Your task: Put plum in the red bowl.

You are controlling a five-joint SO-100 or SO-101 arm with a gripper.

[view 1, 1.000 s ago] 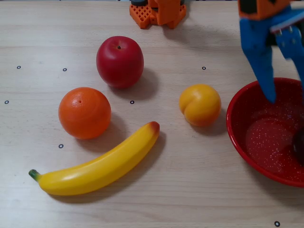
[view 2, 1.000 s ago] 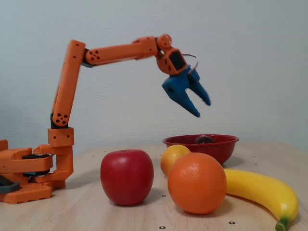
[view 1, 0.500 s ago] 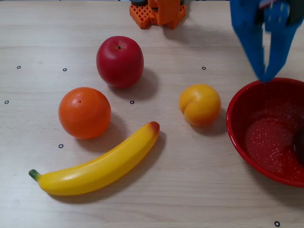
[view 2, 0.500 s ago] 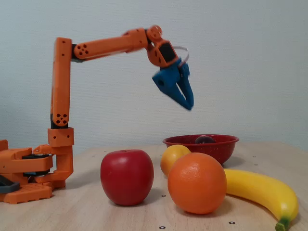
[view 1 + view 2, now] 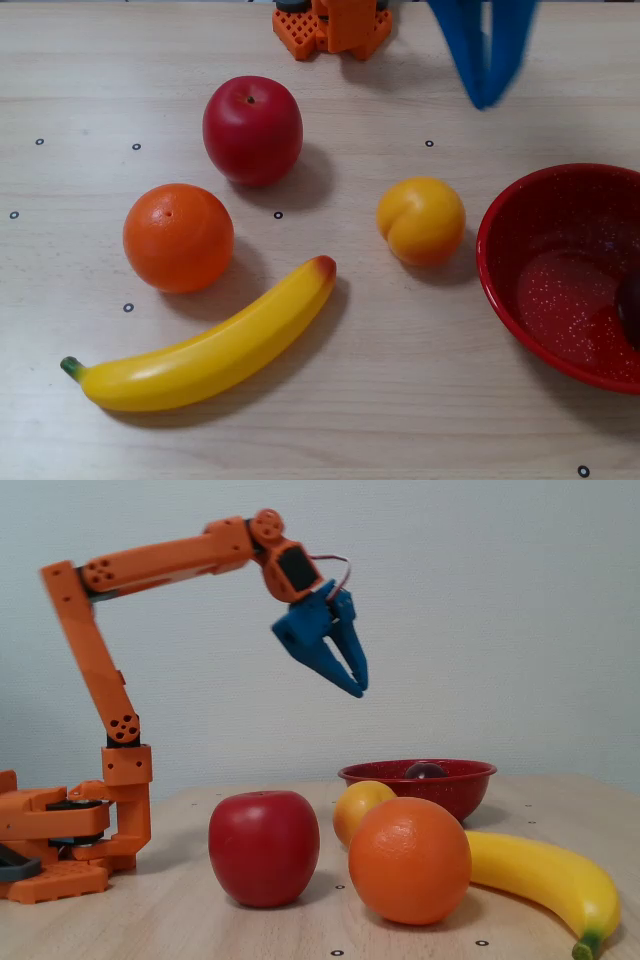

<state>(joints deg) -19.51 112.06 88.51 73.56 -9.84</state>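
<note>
The plum (image 5: 426,770) is dark and glossy and lies inside the red bowl (image 5: 462,788); only its top shows above the rim in the fixed view. In the overhead view the red bowl (image 5: 500,262) is at the right edge, and a dark sliver of the plum (image 5: 630,308) shows at the frame's border. My blue gripper (image 5: 359,687) hangs high above the table, to the left of the bowl in the fixed view, fingers close together and empty. It shows blurred at the top of the overhead view (image 5: 483,100).
A red apple (image 5: 252,130), an orange (image 5: 178,237), a yellow-orange peach (image 5: 421,220) and a banana (image 5: 205,350) lie on the wooden table. The arm's orange base (image 5: 60,840) stands at the left in the fixed view.
</note>
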